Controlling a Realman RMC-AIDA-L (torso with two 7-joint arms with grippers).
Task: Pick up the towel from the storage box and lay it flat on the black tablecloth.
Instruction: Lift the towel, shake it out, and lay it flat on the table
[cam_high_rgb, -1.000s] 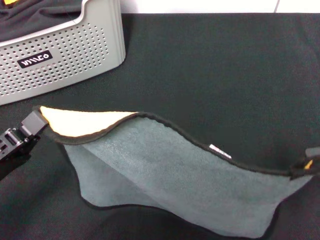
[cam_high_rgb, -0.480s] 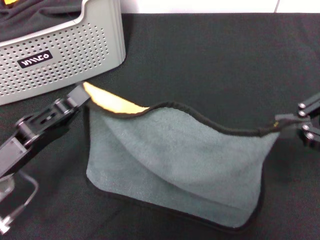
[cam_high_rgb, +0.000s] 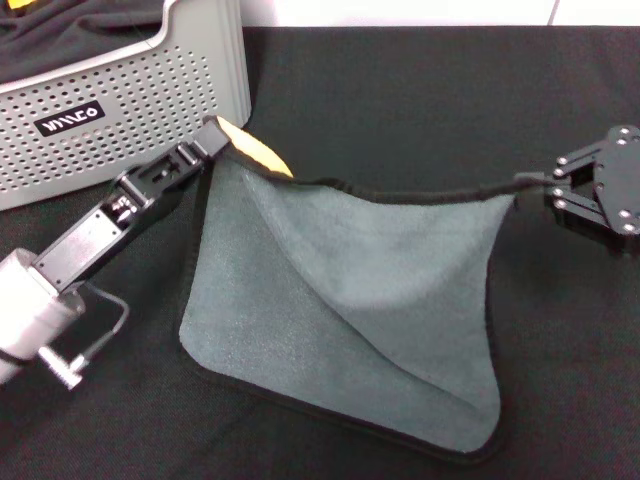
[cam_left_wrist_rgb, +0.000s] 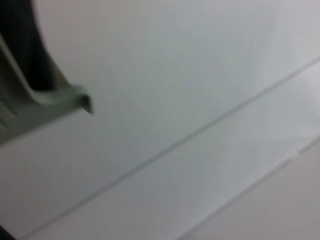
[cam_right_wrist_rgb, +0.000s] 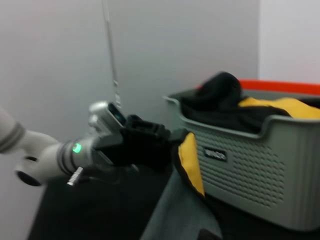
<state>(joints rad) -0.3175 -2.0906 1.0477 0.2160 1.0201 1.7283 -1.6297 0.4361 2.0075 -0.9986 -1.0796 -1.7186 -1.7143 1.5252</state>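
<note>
Held up slack now beside the light grey perforated plastic storage box (cam_high_rgb: 120, 110), grey-green fleecy towel (cam_high_rgb: 340, 320), corners clamped in left gripper (cam_high_rgb: 222, 140) and right gripper (cam_high_rgb: 535, 185) fingers, carried farther out, lower edge resting on black tablecloth (cam_high_rgb: 420, 90), nearly ready for laying flat.

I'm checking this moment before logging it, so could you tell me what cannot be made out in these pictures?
- Head view: the storage box is cut off by the top and left edges, hiding most of its contents.
- Head view: the towel covers the tablecloth beneath it.
- Left wrist view: blurred; neither the towel nor the left gripper shows.
- Right wrist view: the right gripper is out of frame.
</note>
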